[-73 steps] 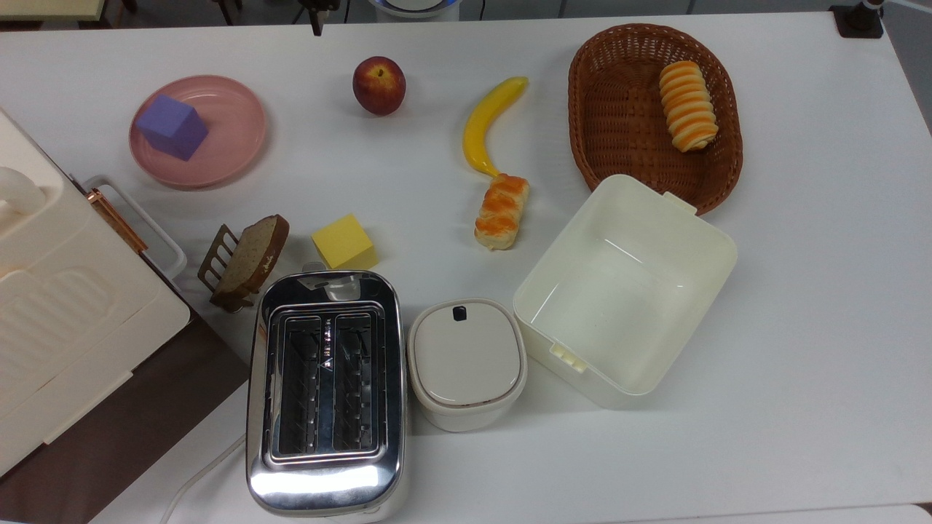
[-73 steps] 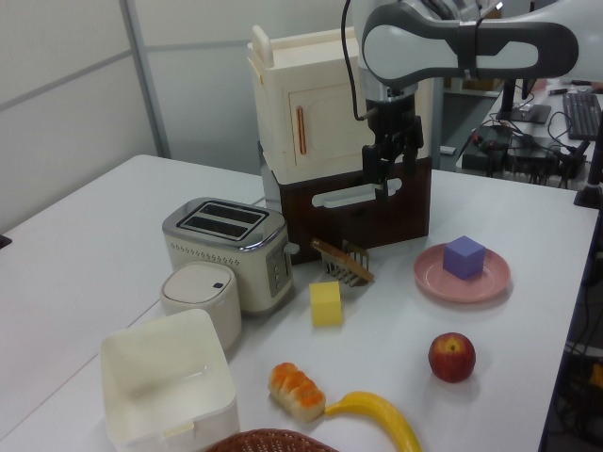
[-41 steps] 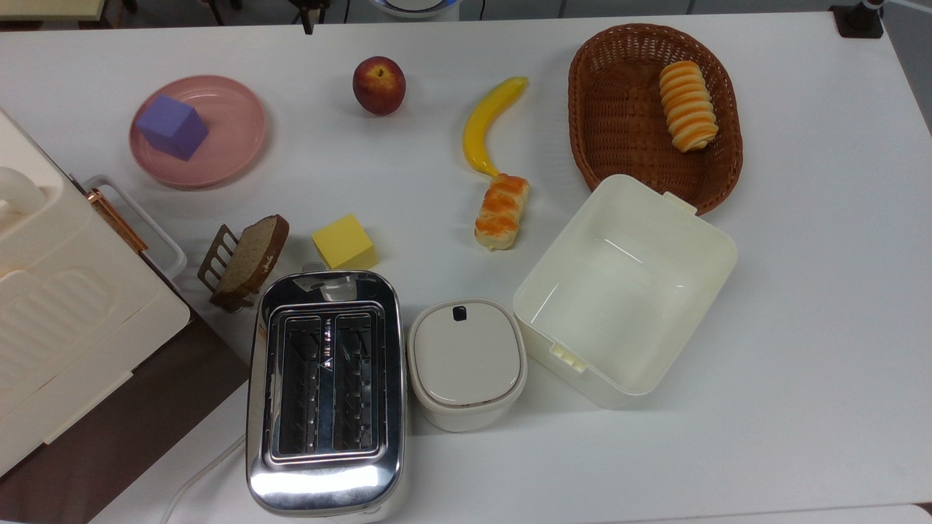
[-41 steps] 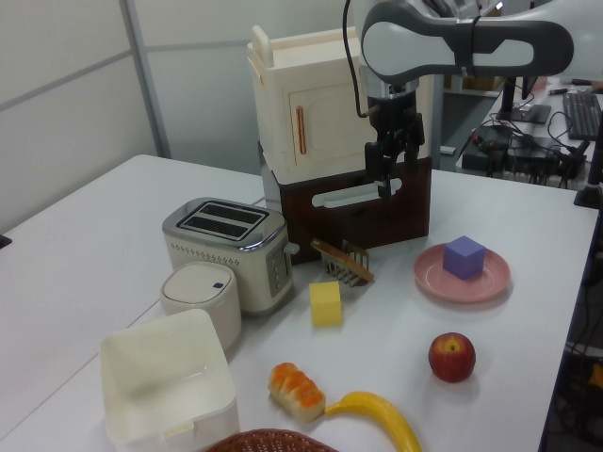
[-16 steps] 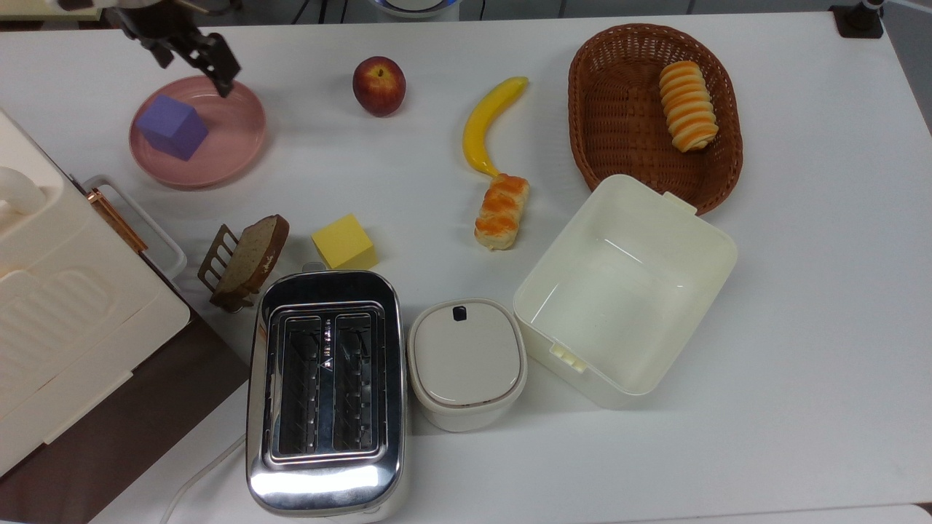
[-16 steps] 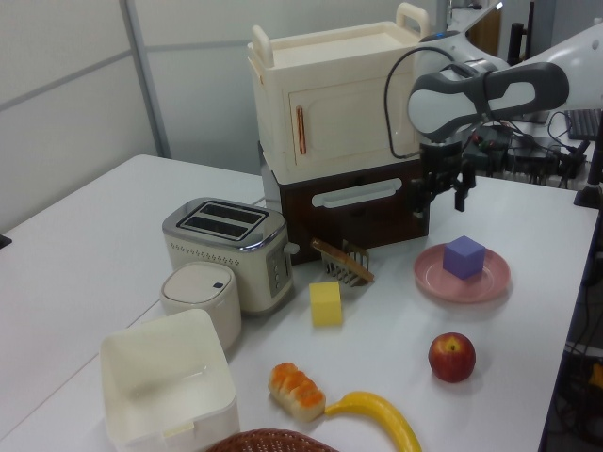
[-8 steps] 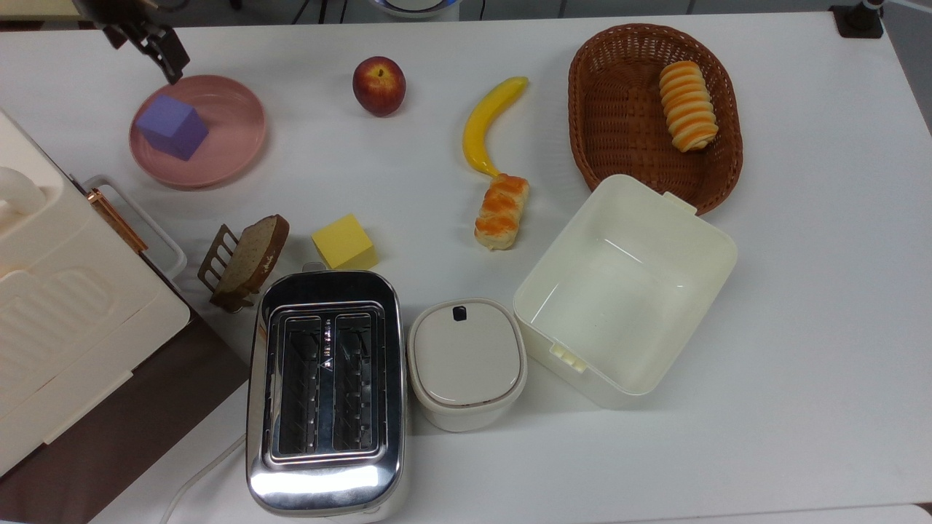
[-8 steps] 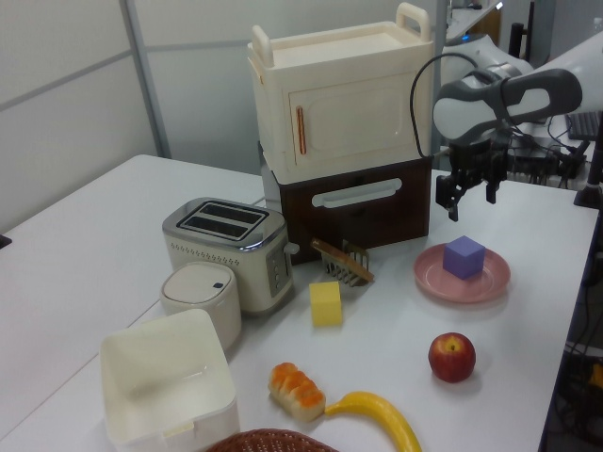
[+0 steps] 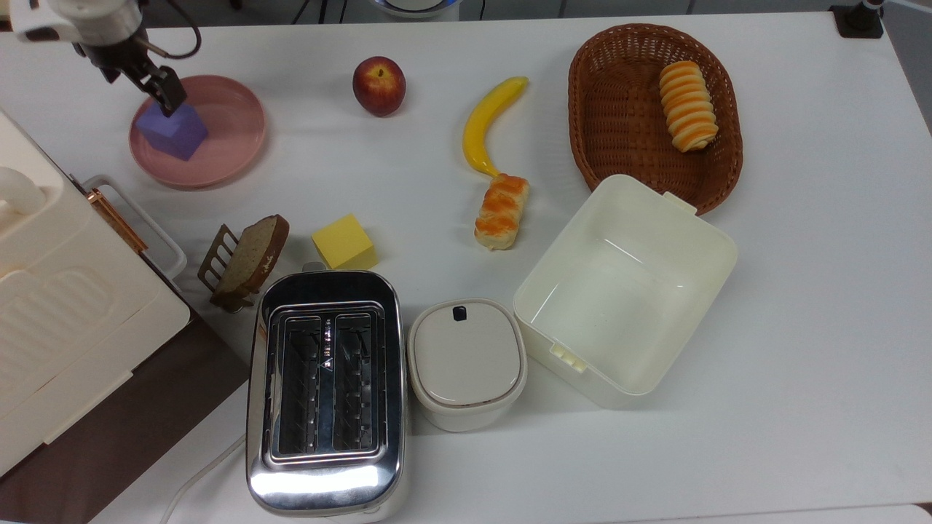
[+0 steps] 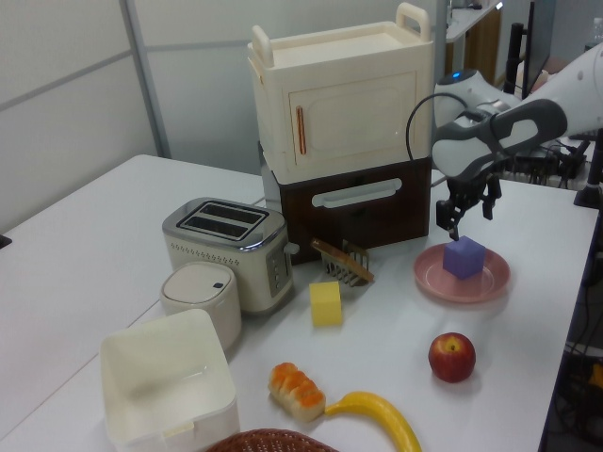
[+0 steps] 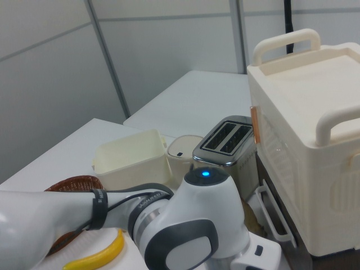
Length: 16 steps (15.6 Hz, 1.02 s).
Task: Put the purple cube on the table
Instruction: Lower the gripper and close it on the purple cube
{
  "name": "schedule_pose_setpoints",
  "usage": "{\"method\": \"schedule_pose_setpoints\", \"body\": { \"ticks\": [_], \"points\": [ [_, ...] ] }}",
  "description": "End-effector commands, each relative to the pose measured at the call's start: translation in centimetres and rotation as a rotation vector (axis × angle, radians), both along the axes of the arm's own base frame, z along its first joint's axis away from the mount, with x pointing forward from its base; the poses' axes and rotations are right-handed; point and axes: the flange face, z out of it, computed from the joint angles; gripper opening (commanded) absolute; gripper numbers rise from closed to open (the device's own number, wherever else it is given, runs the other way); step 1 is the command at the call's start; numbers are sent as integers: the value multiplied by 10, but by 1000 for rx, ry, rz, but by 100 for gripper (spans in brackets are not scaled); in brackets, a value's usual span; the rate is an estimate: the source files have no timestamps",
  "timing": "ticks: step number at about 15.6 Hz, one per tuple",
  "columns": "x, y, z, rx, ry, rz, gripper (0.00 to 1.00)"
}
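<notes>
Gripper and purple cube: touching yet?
Cannot tell. In the left view the gripper hangs just above the purple cube, fingers spread; in the top view they overlap. Neither shows contact or a gap plainly.

apple [image 9: 378, 85], banana [image 9: 489, 122], yellow cube [image 9: 344, 242] and toaster [image 9: 325, 389] well apart

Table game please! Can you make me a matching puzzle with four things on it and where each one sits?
Things:
1. purple cube
2. striped bread roll
3. toast slice
4. apple

Places:
A. in the brown basket
B. on the bare table
C. on the pink plate
D. leaning in the little rack

Pairs: 1-C, 2-A, 3-D, 4-B
</notes>
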Motion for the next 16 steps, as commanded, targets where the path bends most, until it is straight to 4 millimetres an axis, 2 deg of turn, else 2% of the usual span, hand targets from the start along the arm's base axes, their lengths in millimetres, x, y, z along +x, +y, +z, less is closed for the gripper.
{"method": "schedule_pose_setpoints", "body": {
  "ticks": [1,11,16],
  "points": [
    [3,5,-13,-20,16,28,100],
    [6,8,-16,-24,23,36,100],
    [11,16,-16,-25,20,43,100]
  ]
}}
